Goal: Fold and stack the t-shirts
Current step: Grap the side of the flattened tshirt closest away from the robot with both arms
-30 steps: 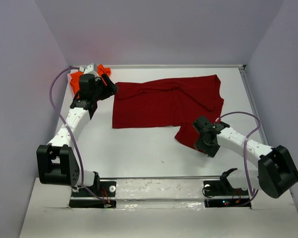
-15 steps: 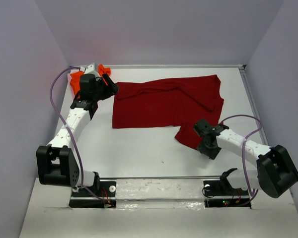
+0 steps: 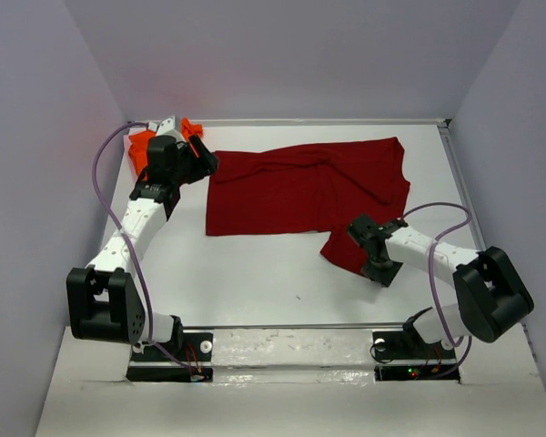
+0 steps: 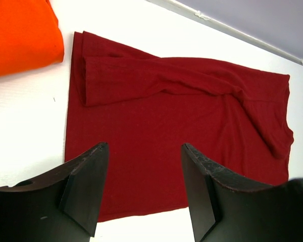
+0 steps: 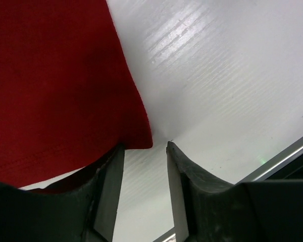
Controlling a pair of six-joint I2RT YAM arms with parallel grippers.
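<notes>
The dark crimson t-shirt (image 3: 300,191) lies spread across the back half of the white table (image 3: 246,273), partly folded, with one sleeve flap (image 3: 344,250) pointing toward the front. The orange t-shirt (image 3: 142,146) lies bunched in the back left corner. My left gripper (image 3: 205,160) hovers open above the crimson shirt's left edge (image 4: 76,116), beside the orange t-shirt (image 4: 20,35); the left gripper (image 4: 144,145) holds nothing. My right gripper (image 3: 373,259) is down at the flap's front corner. In the right wrist view the right gripper (image 5: 145,146) has narrowed jaws still apart, with the cloth corner (image 5: 139,138) at the left fingertip.
Grey walls enclose the table on three sides, with a raised rim along the back (image 3: 328,121) and right edge (image 3: 460,182). The table's front edge strip (image 5: 288,154) runs close to the right gripper. A purple cable (image 3: 100,164) loops off the left arm.
The right gripper's jaws have narrowed around the crimson flap's corner, and the right arm has shifted slightly left and back. The left arm has stayed still.
</notes>
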